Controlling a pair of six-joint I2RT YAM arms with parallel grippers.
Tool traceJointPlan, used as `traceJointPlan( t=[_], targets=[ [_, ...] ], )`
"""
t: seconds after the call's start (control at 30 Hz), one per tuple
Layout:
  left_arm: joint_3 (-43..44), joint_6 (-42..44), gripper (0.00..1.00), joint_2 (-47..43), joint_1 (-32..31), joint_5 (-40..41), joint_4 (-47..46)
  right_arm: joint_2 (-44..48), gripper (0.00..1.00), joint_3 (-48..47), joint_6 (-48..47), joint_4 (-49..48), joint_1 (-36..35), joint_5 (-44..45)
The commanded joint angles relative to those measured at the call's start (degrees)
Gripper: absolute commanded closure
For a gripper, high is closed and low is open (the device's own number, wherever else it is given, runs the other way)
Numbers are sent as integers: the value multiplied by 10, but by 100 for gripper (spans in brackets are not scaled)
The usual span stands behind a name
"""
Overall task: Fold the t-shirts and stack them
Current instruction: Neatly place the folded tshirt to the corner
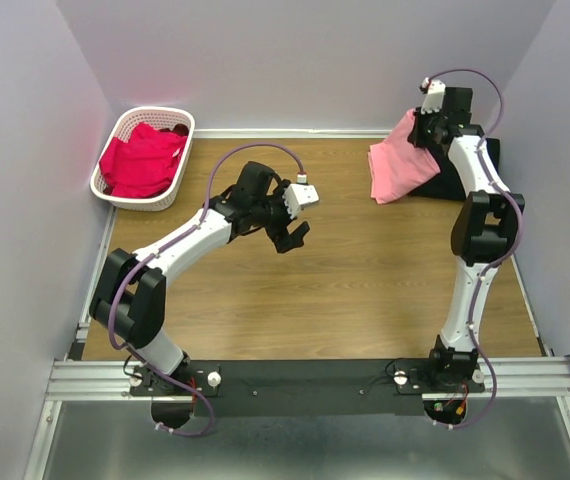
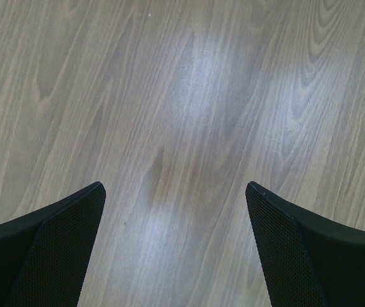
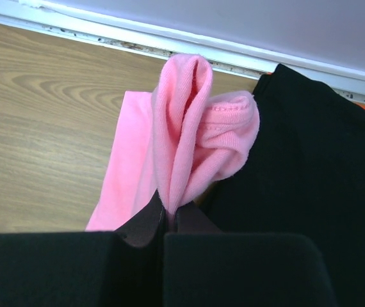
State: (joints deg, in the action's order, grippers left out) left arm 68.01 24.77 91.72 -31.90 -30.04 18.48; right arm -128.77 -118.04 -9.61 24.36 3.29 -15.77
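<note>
**Right end effector** [image 3: 170,214]: closed on a bunched fold of the salmon-pink t-shirt [image 3: 189,128]. It holds the garment up at the far right corner of the table [image 1: 345,300]. The free part of the shirt hangs down, with its lower edge at or near the table surface; contact cannot be confirmed.

**Black t-shirt** [image 3: 310,160]: lies flat in the far right corner, just beside the hanging pink one and partly behind it.

**Left end effector** [image 2: 175,187]: jaws wide apart and holding nothing. It hovers over bare wood left of the table centre.

**Magenta-red t-shirts** [image 1: 143,160]: heaped unfolded in the white basket [image 1: 105,190] at the far left corner.

**Step in hand (judgement):** the pink shirt is being handled next to the black one, most likely to set it on top as the stack. Whether the pink shirt is properly folded cannot be told, as the grip bunches it.

**Next move (judgement):** carry the pink shirt over the black one, lower it so it lies flat with edges aligned, then release. Dragging risks undoing the fold or shifting the black shirt. Most of the task lies ahead.
</note>
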Motion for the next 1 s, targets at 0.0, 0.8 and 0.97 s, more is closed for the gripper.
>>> traceJointPlan(
  t=[0.0,0.8,0.97],
  targets=[
    [5,-7,2,-4,0,-14,-5,59,100,-8,-22,17,11,-2],
    [-5,-7,2,-22,-1,-28,-5,106,99,-40,-42,33,41,-18],
    [-4,-4,1,-16,-2,-28,-6,98,99,-54,-43,38,55,-20]
  ],
)
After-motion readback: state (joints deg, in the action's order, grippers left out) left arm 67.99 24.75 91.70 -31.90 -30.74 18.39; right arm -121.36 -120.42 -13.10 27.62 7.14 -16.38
